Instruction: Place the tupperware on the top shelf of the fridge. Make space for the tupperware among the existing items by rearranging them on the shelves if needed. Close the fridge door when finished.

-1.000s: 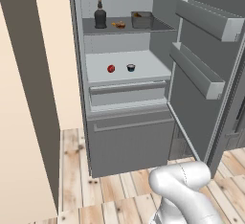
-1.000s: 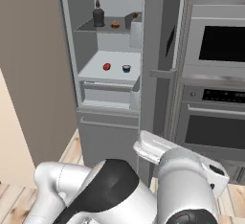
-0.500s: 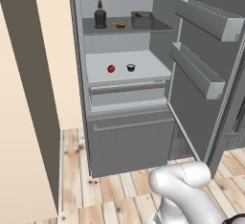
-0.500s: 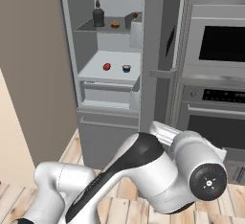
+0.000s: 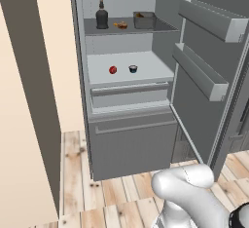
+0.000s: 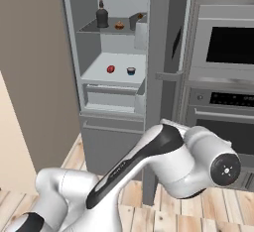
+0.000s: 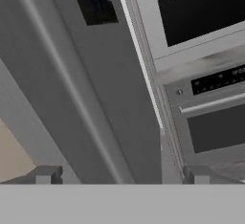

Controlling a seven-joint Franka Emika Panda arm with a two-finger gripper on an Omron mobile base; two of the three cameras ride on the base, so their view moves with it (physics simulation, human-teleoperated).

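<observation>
Now gripper (image 7: 119, 175) empty, fingers (image 7: 45, 174) spread wide apart, touching nothing, facing fridge door (image 7: 91, 89) outer panel, ovens (image 7: 201, 41) beside it

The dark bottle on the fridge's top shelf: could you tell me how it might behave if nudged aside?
The bottle stands upright with a squat body and thin neck, so a low push would probably slide it, while a push at the neck may tip it. Lying down, its round body would likely roll on the flat top shelf.
</observation>
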